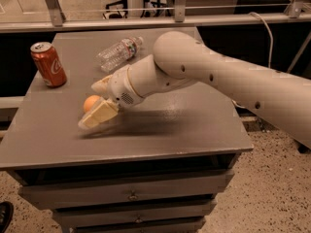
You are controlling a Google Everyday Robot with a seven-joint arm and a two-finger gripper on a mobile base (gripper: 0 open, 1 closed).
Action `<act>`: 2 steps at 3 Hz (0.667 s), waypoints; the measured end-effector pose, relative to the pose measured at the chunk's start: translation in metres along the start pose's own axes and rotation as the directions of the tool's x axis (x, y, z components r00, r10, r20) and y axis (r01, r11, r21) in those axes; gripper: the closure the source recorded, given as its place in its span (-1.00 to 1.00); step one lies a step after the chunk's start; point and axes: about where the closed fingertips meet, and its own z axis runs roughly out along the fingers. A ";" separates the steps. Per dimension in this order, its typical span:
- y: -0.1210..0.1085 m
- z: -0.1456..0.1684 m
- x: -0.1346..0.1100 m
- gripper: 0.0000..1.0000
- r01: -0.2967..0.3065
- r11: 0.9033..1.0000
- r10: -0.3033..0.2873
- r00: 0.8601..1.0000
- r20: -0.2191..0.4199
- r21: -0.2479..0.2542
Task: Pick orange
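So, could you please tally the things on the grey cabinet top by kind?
Red aluminium soda can, upright: 1
Clear plastic water bottle, lying on its side: 1
Small, smooth, round orange ball: 1
Total: 3
The robot's claw is open and straddles the orange ball.

Single view, as I see it from my station. The camera sits high in front of the desk, tilted down and facing across its top and drawer fronts to the railing behind. Range is fairly near. The arm enters from the right, its hand left of centre, low over the desk.
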 end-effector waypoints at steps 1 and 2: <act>0.000 0.001 0.002 -0.04 -0.006 1.000 0.006 1.000 0.012 0.008; -0.001 -0.008 0.002 0.59 -0.012 1.000 0.011 0.999 0.030 0.025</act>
